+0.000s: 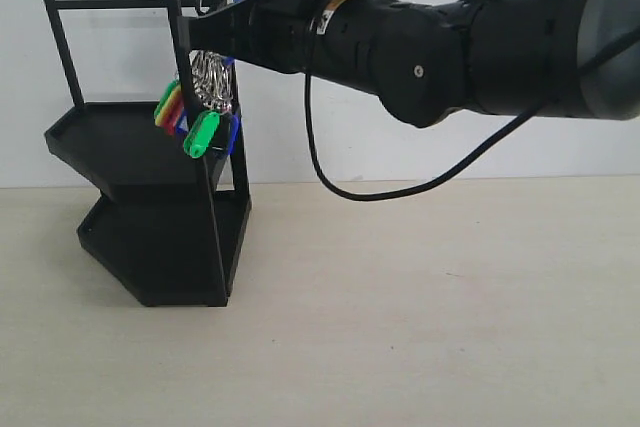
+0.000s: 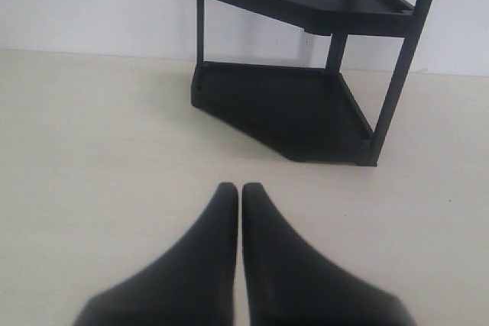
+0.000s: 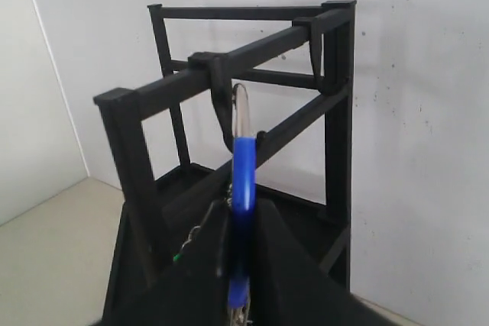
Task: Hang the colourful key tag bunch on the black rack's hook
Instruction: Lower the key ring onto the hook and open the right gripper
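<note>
The pale beige worktop (image 1: 430,327) is taking up most of the scene, running back to a plain white wall (image 1: 400,162). Above it, the bulky black right arm (image 1: 480,42) is reaching in high from the right edge toward the far-left corner, with a thin black cable (image 1: 306,107) drooping under it.

In that far-left corner the tall black metal two-tier rack (image 1: 130,142) is standing right up against the far edge (angular trays, skinny upright bars).

The colourful key tag bunch (image 1: 205,112), a cluster of small green, red, yellow and blue plastic tags on silver rings, is dangling in the air. It's hanging just beside the rack's front upright bar at about upper-tray level, well clear of the worktop.

The right gripper (image 3: 241,215) is pinching the bunch's blue loop (image 3: 244,166), with one black finger pressing on each side of it. The loop's silver ring (image 3: 240,108) is sitting right next to the thin black J-shaped hook (image 3: 221,112) that's hanging under the rack's top bar. Honestly I can't tell whether the ring is actually over the upturned tip or just in front of it.

The left gripper (image 2: 240,192) is hovering low over bare worktop nearer the front edge. Its black fingers are pressed together on nothing, pointing at the rack's lower tray and staying well apart from it.
</note>
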